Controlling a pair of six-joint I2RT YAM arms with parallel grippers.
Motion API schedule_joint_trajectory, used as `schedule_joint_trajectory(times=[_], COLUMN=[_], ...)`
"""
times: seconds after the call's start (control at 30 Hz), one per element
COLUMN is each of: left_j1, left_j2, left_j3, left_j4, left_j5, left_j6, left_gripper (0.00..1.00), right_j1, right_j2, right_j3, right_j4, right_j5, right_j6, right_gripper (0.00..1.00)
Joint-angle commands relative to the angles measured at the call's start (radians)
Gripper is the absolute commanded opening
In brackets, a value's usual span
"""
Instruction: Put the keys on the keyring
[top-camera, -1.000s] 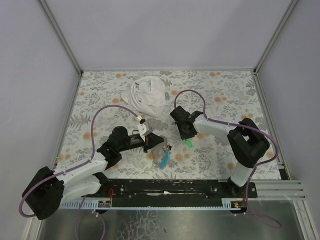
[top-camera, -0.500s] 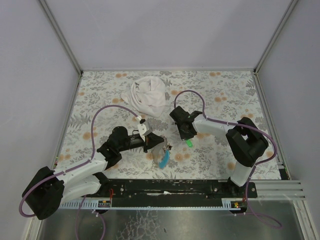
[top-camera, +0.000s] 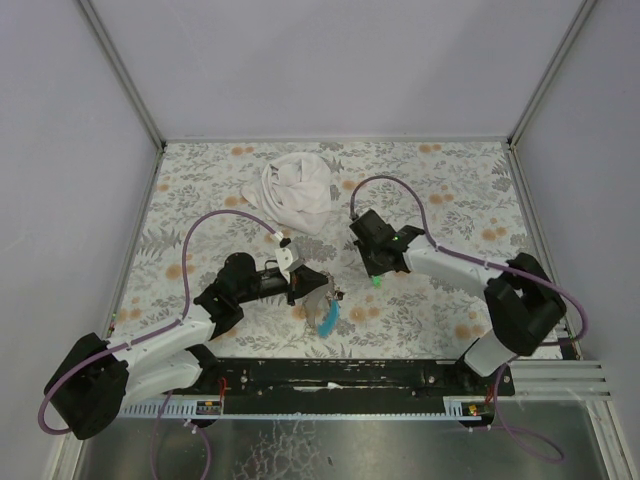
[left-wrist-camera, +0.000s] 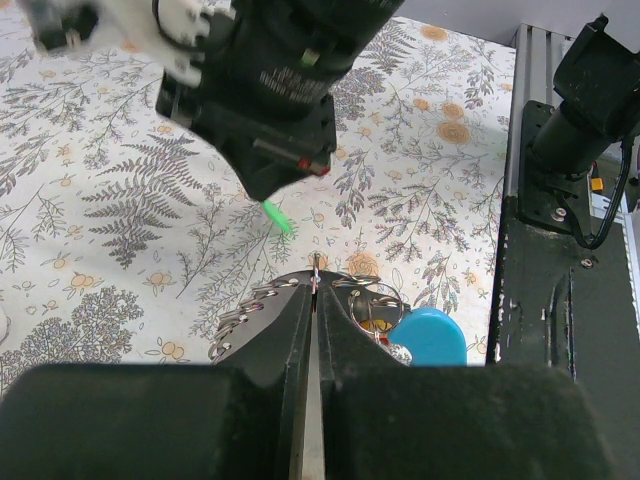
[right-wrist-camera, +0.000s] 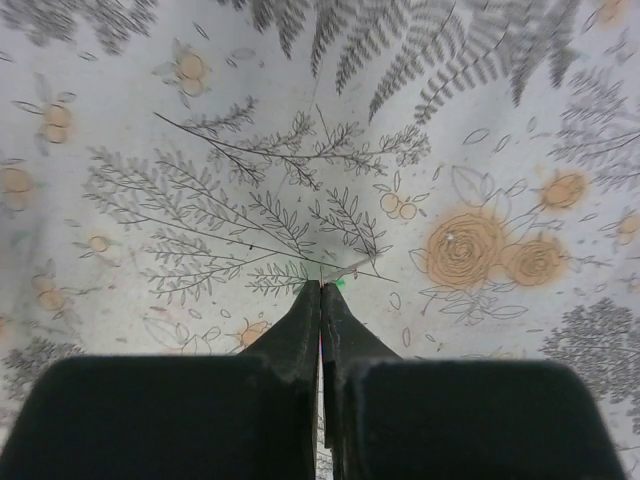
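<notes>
My left gripper (top-camera: 316, 287) is shut on the thin metal keyring (left-wrist-camera: 316, 283), held upright between its tips well above the table. Further small rings (left-wrist-camera: 376, 298), a yellow key head (left-wrist-camera: 371, 324) and the light-blue piece (left-wrist-camera: 432, 335) hang at its right. The blue piece also shows in the top view (top-camera: 327, 320). My right gripper (top-camera: 376, 272) is shut on the green key (top-camera: 377, 281). In the right wrist view only a bit of green (right-wrist-camera: 339, 284) and the metal blade (right-wrist-camera: 352, 269) show past the tips. In the left wrist view the green key (left-wrist-camera: 275, 216) hangs below the right gripper, just beyond the ring.
A crumpled white cloth (top-camera: 295, 192) lies at the back middle of the flower-patterned table (top-camera: 450, 190). The black base rail (left-wrist-camera: 570, 300) and the right arm's mount stand at the near edge. Purple cables arch over both arms.
The right arm's forearm and elbow have swung to the right, and its gripper has turned a little while staying over the green key. The left arm has not moved.
</notes>
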Motion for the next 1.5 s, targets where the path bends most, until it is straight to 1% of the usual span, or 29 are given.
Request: schedule_joint_trajectory(times=[0.0,0.17,0.3,0.37,0.57,0.7,0.77,0.87,0.97,1.17,1.23,1.37,1.47], left_j1=[-0.002,-0.002,-0.002,-0.003,-0.001,-0.001,-0.001,-0.002,-0.001,0.000,-0.001,-0.001,0.000], left_j2=[-0.005,-0.014,-0.016,-0.011,-0.002,0.004,0.000,-0.004,0.001,0.007,0.010,0.015,0.016], left_j3=[-0.001,0.000,0.004,0.009,0.038,0.042,0.034,0.022,0.017,0.009,0.007,0.005,0.003], left_j4=[0.000,0.011,0.019,0.019,0.008,-0.002,0.007,0.019,0.026,0.042,0.049,0.052,0.056], left_j5=[-0.002,0.008,0.014,0.012,0.016,0.007,0.015,0.034,0.056,0.107,0.121,0.140,0.143], left_j6=[-0.004,0.005,0.016,0.018,0.051,0.061,0.061,0.064,0.069,0.076,0.076,0.077,0.076], left_gripper=[0.00,0.00,0.00,0.00,0.00,0.00,0.00,0.00,0.00,0.00,0.00,0.00,0.00], right_j1=[0.010,0.010,0.010,0.010,0.010,0.010,0.008,0.009,0.009,0.009,0.008,0.009,0.008], right_j2=[-0.173,-0.374,-0.518,-0.569,-0.623,-0.632,-0.636,-0.633,-0.655,-0.691,-0.681,-0.647,-0.637], right_j3=[-0.048,-0.171,-0.276,-0.311,-0.346,-0.427,-0.426,-0.398,-0.406,-0.420,-0.410,-0.359,-0.348], right_j4=[0.125,0.308,0.479,0.538,0.615,0.766,0.746,0.651,0.611,0.595,0.577,0.486,0.469], right_j5=[-0.018,-0.195,-0.242,-0.287,-0.447,-0.515,-0.529,-0.650,-0.755,-0.826,-0.850,-0.926,-0.945], right_j6=[-0.135,-0.303,-0.368,-0.413,-0.523,-0.562,-0.557,-0.656,-0.757,-0.813,-0.822,-0.862,-0.873], right_gripper=[0.00,0.00,0.00,0.00,0.00,0.00,0.00,0.00,0.00,0.00,0.00,0.00,0.00])
